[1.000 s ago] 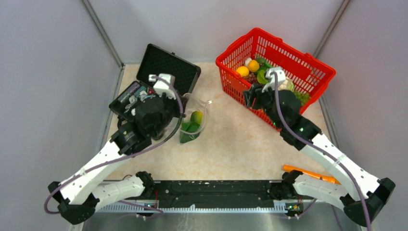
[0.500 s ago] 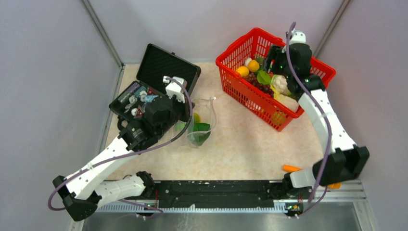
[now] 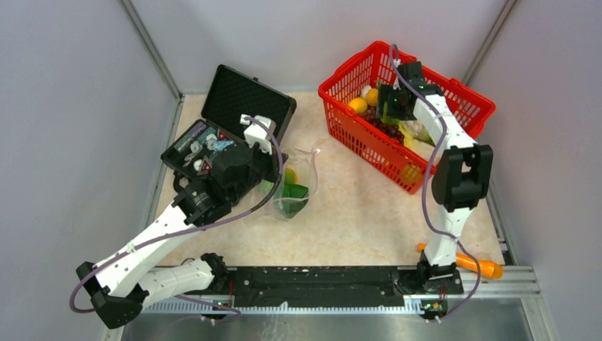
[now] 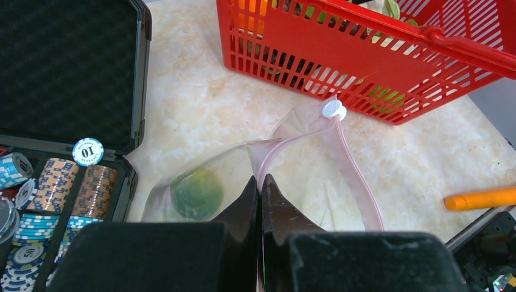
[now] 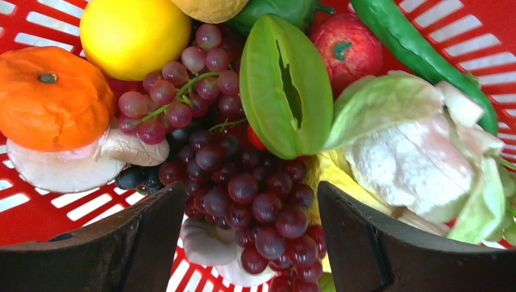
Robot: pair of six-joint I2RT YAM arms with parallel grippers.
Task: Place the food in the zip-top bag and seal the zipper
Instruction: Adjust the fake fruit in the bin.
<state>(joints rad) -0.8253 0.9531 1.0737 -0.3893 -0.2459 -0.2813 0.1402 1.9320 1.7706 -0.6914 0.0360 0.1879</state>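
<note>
**Bag pinched open while the basket is picked over**

The left gripper (image 4: 260, 185) is clamped shut on the mouth edge of the zip-top bag (image 4: 304, 152), which lies just left of the red basket (image 4: 365, 73); this apparently lifts the unsealed pink zipper (image 4: 359, 179) so the mouth gapes; a green fruit (image 4: 196, 193) sits inside; the right gripper (image 5: 251, 213) hangs inside the basket, jaws wide astride the purple grapes (image 5: 243, 182), probably the next pick.

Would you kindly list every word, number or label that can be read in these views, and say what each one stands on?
"10": on the white-faced poker chip lying in the black case, by its lid.
"50", seemingly: on a second chip at the bottom left corner of the left wrist view; blurred.
Fine print ringing the "10": too small to read.
The zip-top bag and the red basket bear no readable text.
</note>
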